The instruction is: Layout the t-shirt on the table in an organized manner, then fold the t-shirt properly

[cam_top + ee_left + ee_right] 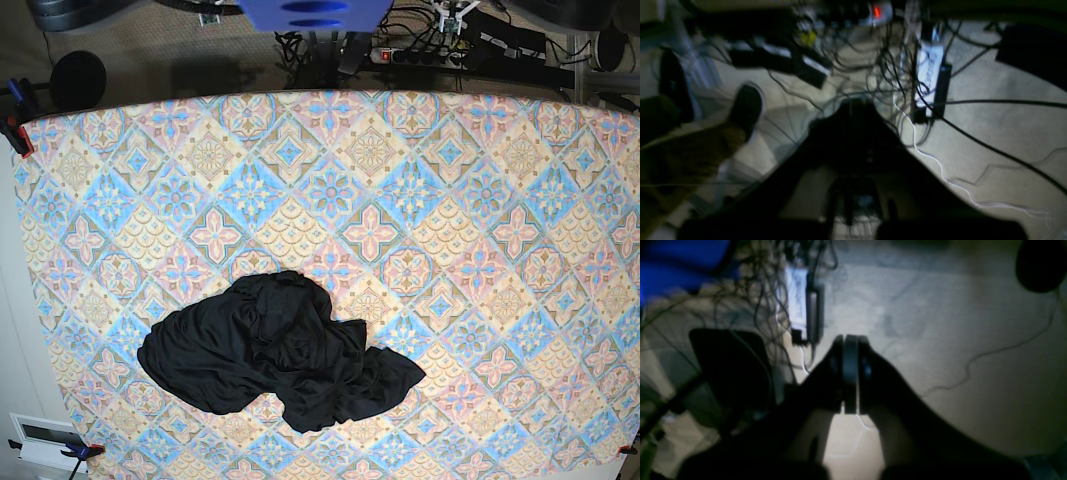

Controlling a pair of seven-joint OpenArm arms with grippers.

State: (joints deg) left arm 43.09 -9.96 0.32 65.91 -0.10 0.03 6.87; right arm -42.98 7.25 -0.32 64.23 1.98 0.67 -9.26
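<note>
No legible text anywhere; only blurred, unreadable lettering on the white power adapter [929, 75].

- The table [470, 200] was wide and covered with a cloth of blue, pink and cream diamond tiles with flower shapes.
- The t-shirt [275, 355] lay right on the cloth, all black and bunched up in a crumpled heap.
- No hand of the robot showed over the table, so the heap sat alone near the front edge, a bit to one side.
</note>
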